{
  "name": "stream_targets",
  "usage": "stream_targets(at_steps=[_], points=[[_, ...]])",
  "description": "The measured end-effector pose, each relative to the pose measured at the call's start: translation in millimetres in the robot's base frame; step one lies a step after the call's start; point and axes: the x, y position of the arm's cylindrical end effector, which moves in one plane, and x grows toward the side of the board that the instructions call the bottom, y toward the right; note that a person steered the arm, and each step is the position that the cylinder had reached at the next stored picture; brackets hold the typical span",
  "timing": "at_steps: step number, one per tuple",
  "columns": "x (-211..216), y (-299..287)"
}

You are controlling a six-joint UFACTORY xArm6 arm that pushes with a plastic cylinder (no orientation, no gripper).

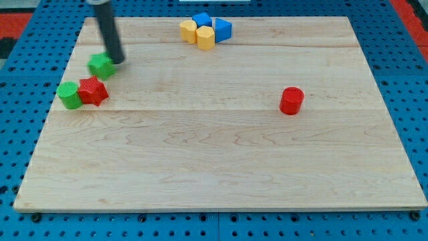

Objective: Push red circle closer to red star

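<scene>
Tip state: my tip [119,60] holds nothing, touching a green block [101,65].
Red circle [291,100]: far to tip's right.
Red star [93,91]: just below-left of tip.
Risk: an off-centre push would send the circle sliding wide of the star.

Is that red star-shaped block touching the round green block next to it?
Touching. In the camera view the red star-shaped block sits right against the round green block on its left, with no bare wood showing between them.

One camera looks steeply down from the near edge, framing the whole wooden board [221,167].
</scene>
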Motion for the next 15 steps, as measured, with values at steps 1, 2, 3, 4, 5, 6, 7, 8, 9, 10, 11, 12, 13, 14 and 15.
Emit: stream_targets(at_steps=[1, 2, 3, 4, 5, 6, 7, 8, 9, 10, 11, 12, 13, 14, 15], points=[[3.1, 35.6], [11.1, 155.9], [24.8, 245.3], [35.5, 355.4], [77.5, 397.0], [112.0, 374.5], [70.5, 319.0], [61.1, 262.4], [60.7, 343.2], [88.6, 334.0], [92.2, 276.2], [85.8, 214.2], [80.9, 176.2], [108.8, 183.7], [87.3, 130.9]])
